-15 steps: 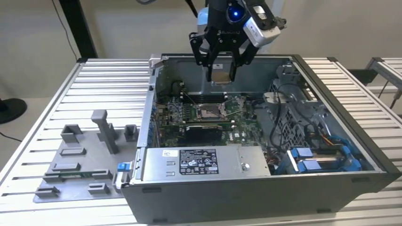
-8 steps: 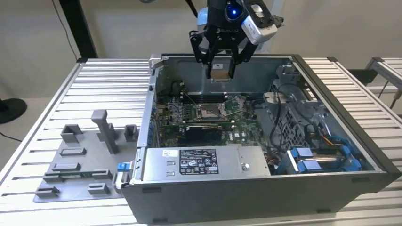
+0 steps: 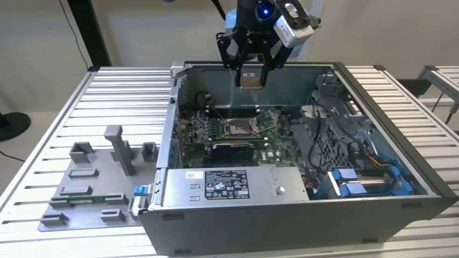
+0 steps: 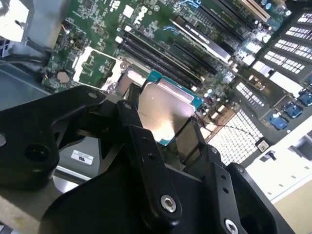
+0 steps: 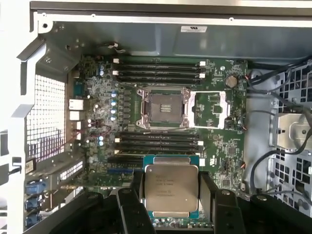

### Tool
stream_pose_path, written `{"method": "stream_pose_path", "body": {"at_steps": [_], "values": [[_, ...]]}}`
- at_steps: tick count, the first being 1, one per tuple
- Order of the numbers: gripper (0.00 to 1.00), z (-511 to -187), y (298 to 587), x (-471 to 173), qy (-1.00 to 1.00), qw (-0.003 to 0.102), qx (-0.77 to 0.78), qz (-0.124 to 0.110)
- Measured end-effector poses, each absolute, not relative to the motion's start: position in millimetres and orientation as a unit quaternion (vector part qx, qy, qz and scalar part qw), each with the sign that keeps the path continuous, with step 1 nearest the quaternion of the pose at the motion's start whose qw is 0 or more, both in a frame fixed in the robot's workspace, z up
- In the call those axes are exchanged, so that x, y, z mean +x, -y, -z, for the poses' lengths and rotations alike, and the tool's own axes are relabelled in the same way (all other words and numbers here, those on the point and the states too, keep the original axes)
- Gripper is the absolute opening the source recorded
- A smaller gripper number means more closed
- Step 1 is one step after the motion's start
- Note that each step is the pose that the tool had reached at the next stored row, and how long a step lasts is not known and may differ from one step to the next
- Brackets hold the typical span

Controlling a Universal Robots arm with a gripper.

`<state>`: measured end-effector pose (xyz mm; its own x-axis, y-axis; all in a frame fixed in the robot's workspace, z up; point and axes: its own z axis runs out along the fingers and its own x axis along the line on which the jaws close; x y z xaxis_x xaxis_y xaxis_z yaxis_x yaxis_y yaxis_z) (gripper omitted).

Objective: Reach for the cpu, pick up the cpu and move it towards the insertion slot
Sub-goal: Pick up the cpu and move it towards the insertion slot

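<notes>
- Ribbed metal table (image 3: 129, 86), pale wall, open computer case (image 3: 401, 177).
- Gripper (image 5: 170, 192) clamped on silvery cpu (image 5: 171, 187), teal-edged.
- Beyond fingertips: insertion slot (image 5: 164, 108), apart.

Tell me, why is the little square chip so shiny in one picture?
In the second wrist view, light bounces off the cpu held in the hand, making a bright glare across its face. In the first wrist view, the cpu looks evenly lit. In the exterior view, the case shades the insertion slot.
</notes>
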<state>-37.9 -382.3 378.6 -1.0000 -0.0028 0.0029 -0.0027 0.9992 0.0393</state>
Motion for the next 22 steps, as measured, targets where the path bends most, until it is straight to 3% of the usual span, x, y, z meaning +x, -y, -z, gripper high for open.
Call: {"method": "stream_pose_path", "body": {"at_steps": [22], "values": [[0.00,-375,347,-36,1.000,0.001,-0.012,0.020]]}}
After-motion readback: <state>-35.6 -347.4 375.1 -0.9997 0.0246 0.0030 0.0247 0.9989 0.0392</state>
